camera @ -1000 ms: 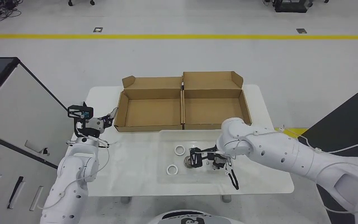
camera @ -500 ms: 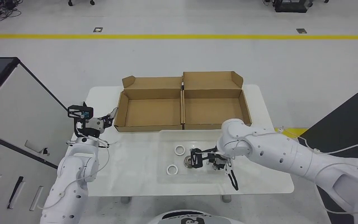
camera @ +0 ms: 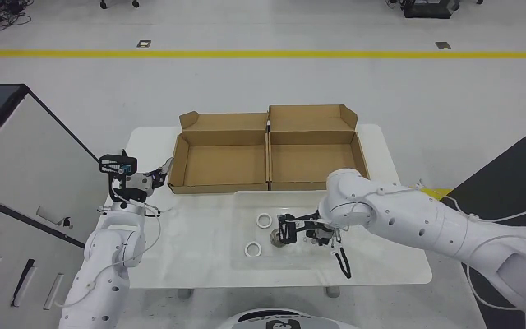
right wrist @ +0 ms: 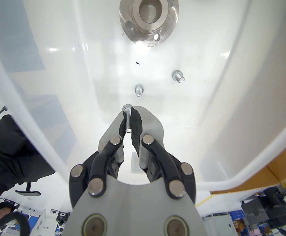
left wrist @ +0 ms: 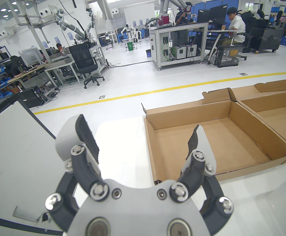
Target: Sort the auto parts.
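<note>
My right gripper (right wrist: 130, 112) is shut on a small silver bolt (right wrist: 127, 121), low inside the white tray (right wrist: 223, 107). Ahead of it on the tray floor lie two more bolts (right wrist: 139, 90) (right wrist: 178, 76) and a round metal flange (right wrist: 149, 20). From above, this gripper (camera: 287, 229) sits mid-tray beside the flange (camera: 275, 239), with two white rings (camera: 264, 220) (camera: 253, 248) nearby. My left gripper (left wrist: 138, 126) is open and holds nothing, hovering off the left cardboard box's corner (camera: 160, 172).
Two open cardboard boxes (camera: 220, 164) (camera: 316, 160) stand side by side at the back of the table, both bare inside. A slim black loop hangs from the right arm by the tray's near right corner. A grey panel (camera: 33, 156) leans at the far left.
The right arm has risen slightly while its gripper stays in the tray. The left arm has not moved.
</note>
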Motion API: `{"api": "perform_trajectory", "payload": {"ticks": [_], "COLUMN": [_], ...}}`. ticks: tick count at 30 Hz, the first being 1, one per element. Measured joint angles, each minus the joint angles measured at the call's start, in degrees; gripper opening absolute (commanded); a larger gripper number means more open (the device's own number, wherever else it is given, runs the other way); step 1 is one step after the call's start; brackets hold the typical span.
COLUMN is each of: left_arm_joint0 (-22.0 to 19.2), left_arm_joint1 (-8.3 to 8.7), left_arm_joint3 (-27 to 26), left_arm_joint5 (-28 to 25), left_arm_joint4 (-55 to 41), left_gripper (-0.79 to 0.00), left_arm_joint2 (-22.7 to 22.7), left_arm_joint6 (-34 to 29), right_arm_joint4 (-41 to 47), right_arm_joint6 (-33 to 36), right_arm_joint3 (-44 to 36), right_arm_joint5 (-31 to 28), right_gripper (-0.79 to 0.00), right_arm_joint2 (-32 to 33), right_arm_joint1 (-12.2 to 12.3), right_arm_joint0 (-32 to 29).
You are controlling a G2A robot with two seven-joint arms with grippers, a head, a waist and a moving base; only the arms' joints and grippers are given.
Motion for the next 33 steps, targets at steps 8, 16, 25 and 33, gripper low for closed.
{"api": "perform_trajectory", "payload": {"ticks": [8,16,25,33], "left_arm_joint0": [0.0,0.0,0.0,0.0], "left_arm_joint1": [0.0,0.0,0.0,0.0], "left_arm_joint3": [0.0,0.0,0.0,0.0], "left_arm_joint5": [0.0,0.0,0.0,0.0], "left_arm_joint4": [0.0,0.0,0.0,0.0], "left_gripper": [0.0,0.0,0.0,0.0], "left_arm_joint2": [0.0,0.0,0.0,0.0], "left_arm_joint6": [0.0,0.0,0.0,0.0], "right_arm_joint4": [6.8,11.4,11.7,11.6], "right_arm_joint6": [-2.0,-6.2,-6.5,-10.9], "right_arm_joint3": [-6.2,-9.6,-9.9,-8.0], "right_arm_joint5": [-2.0,-6.2,-6.5,-5.8], "right_gripper": [-0.785,-0.785,-0.785,-0.785], "right_arm_joint2": [3.0,4.9,4.6,5.8], "right_arm_joint1": [5.3,10.9,11.7,11.7], "right_arm_joint0": [4.3,6.7,7.3,6.1]}}
